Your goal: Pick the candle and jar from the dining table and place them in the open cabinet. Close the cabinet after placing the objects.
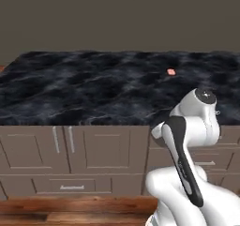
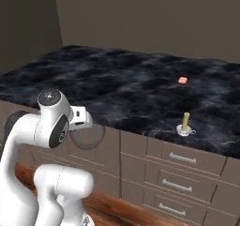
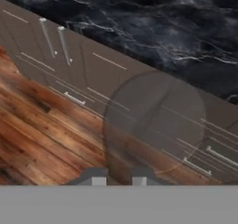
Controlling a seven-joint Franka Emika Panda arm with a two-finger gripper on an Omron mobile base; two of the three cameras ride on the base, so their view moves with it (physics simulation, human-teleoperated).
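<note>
Looking down from the hand, the gripper (image 3: 118,177) has its two dark fingertips close together with only a narrow gap and the clear round jar between them; it holds the jar. Beyond them lie a wooden floor (image 3: 32,139), brown drawer fronts with silver handles (image 3: 76,98), and the near edge of the dining table (image 3: 153,18), its black top veined with white.

From the right base camera, the white arm (image 2: 51,119) is folded up in front of the drawers, its upper joint and gripper reaching just above the level of the tabletop. That camera also shows the candle (image 2: 185,125), an olive stick upright in a small clear holder, standing near the front edge of the table, well to the right of the arm. Farther back on the top lies a flat orange piece (image 2: 183,80).

From the left base camera, the orange piece shows on the table, while the arm's upper joint covers the table edge where the candle stands.
</note>
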